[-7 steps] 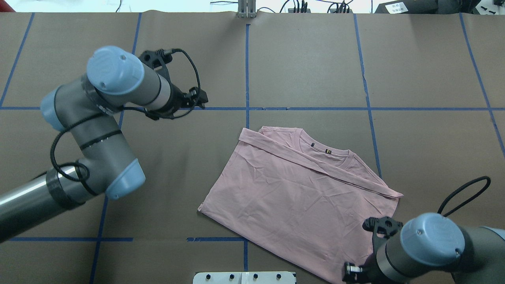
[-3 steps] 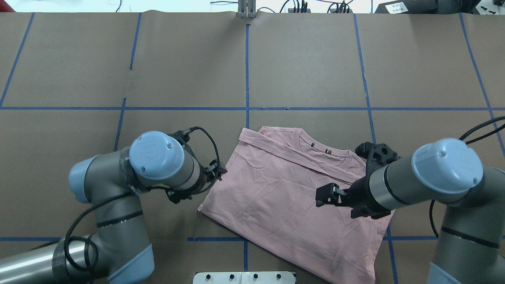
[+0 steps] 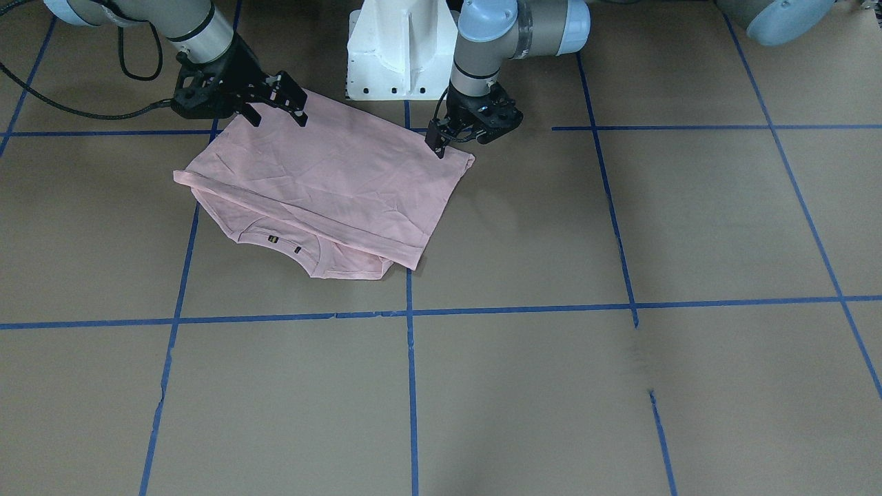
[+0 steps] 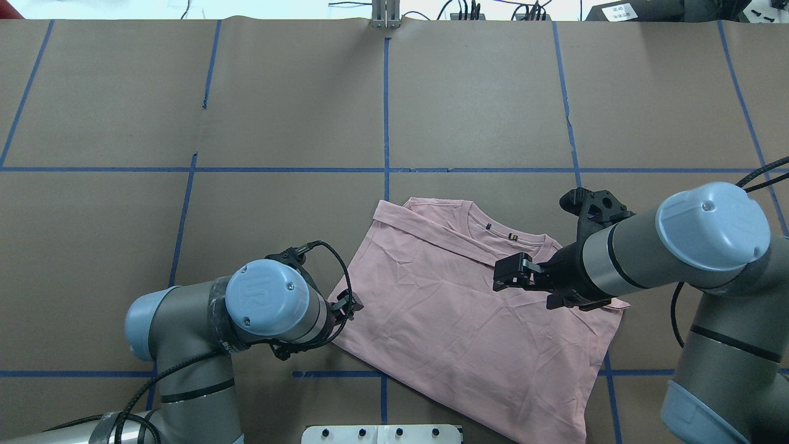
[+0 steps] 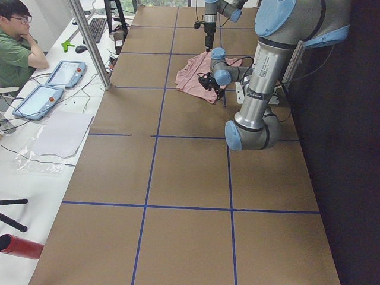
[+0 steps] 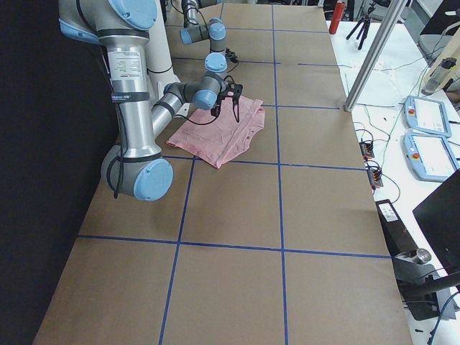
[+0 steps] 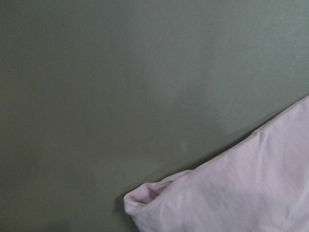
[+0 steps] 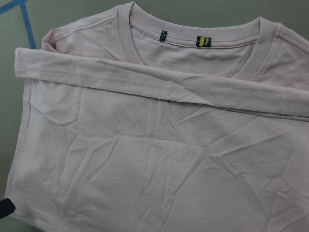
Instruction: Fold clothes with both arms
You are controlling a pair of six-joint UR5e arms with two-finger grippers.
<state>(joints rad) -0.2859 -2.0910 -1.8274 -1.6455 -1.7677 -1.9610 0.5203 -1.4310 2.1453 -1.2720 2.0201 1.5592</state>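
Observation:
The pale pink T-shirt lies folded and flat on the brown table, its print hidden. It also shows in the front view. Its ribbed collar with two small tags faces the far side. My left gripper is low at the shirt's near-left corner, beside it, and looks open and empty; it also shows in the front view. My right gripper is open and empty and hovers over the shirt's right part, just below the collar. In the front view its fingers are spread apart.
The white pedestal base stands at the near edge, just behind the shirt. Blue tape lines cross the brown table cover. A person sits at a side desk with tablets, beyond the table's far edge.
My left arm swung from the far left down to the shirt's near-left corner. My right arm moved from the shirt's near-right corner up over its collar side. The shirt has not moved.

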